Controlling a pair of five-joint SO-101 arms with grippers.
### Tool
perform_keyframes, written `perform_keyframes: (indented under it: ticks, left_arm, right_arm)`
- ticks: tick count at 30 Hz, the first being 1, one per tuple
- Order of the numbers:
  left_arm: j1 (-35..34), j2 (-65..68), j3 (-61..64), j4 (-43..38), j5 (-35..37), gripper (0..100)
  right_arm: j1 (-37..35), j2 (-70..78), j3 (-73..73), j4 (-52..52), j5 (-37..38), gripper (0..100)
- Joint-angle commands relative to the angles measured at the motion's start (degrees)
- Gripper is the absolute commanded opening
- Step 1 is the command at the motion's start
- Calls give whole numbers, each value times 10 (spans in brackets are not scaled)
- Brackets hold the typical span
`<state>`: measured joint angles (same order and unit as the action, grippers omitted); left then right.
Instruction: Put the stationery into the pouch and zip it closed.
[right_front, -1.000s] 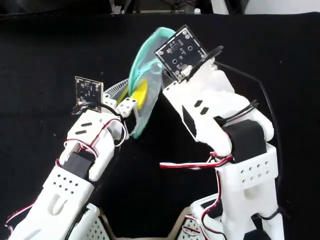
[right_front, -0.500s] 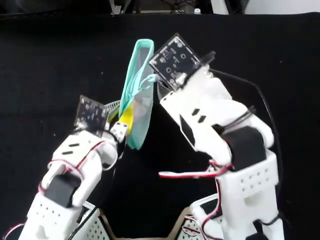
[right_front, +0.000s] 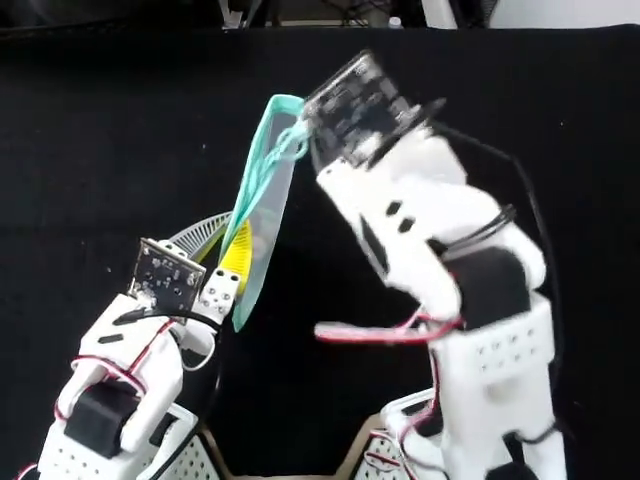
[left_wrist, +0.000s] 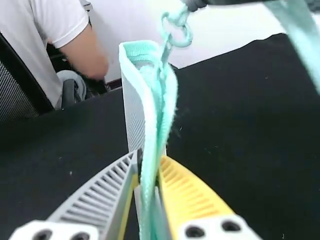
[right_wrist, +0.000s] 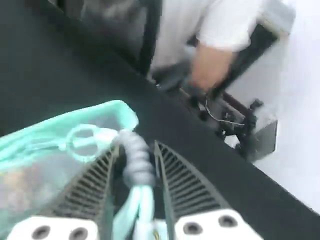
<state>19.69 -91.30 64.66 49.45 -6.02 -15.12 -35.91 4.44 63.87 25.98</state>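
Observation:
A mint-green pouch (right_front: 262, 195) with a clear side hangs stretched above the black table between both grippers. My left gripper (right_front: 232, 262), with one grey and one yellow finger, is shut on the pouch's near end. The left wrist view shows the pouch (left_wrist: 150, 85) edge-on, clamped in that gripper (left_wrist: 149, 167), with the zipper ring (left_wrist: 175, 30) at the far end. My right gripper (right_front: 300, 135) is shut on the zipper pull at the far top end. In the right wrist view a grey tab sits inside the gripper (right_wrist: 134, 152) beside the ring (right_wrist: 82, 140). Blurred shapes show inside the pouch (right_wrist: 45, 150).
The black table cloth (right_front: 100, 120) runs all around the pouch. The white bodies of both arms (right_front: 470, 300) take up the near part of the table, with their bases at the front edge.
My left gripper has pulled back toward the near edge with the pouch's end, drawing the pouch longer and flatter. The right gripper has stayed at the far top end, tilting slightly.

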Motion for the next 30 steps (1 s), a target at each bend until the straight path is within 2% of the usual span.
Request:
perform_keyframes:
  ticks: [1, 19, 25, 30]
  left_arm:
    - [0, -2, 1, 21, -2, 30]
    - [0, -3, 25, 21, -1, 30]
    - [0, -3, 26, 20, -1, 30]
    - [0, -3, 26, 18, -1, 30]
  right_arm:
    - [76, 36, -20, -47, 4, 12]
    - [228, 173, -22, -164, 6, 12]
    - [239, 188, -29, -158, 20, 12]
    - [210, 147, -38, -92, 21, 12]
